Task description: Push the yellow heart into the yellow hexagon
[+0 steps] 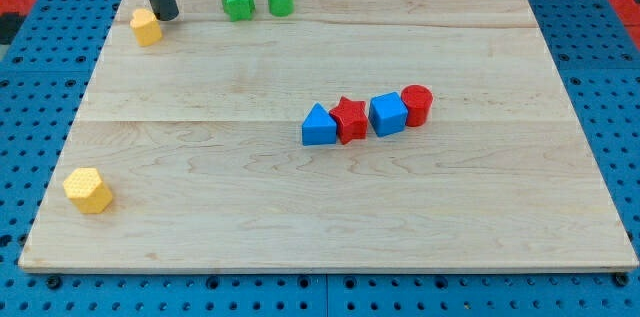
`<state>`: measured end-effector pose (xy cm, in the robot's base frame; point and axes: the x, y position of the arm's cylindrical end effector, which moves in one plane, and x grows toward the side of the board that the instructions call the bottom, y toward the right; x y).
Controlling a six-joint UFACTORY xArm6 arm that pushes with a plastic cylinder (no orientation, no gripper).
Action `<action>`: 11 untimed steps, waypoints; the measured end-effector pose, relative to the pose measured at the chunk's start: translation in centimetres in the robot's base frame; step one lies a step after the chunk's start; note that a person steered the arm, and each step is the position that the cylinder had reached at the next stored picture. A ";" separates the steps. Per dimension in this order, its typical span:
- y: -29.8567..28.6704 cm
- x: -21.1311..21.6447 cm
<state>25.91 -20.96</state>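
Yellow heart (146,27) sits just left of my tip (168,16), nearly touching; my tip grasps nothing. Heart's pointing direction unclear.

The wooden table (330,217) carries two yellow, two green, two blue, two red blocks.

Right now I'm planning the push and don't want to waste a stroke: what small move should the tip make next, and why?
Probably nudge my tip toward the view's bottom-left, pressing on the yellow heart block. The tip sits just at the heart's upper right, while the yellow hexagon block lies far toward the view's bottom, slightly left, on the wooden board, with nothing between them.
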 end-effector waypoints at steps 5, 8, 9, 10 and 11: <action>-6.7 -0.5; -5.4 7.1; -5.9 4.4; -7.8 2.7; -8.2 0.2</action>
<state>26.14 -29.20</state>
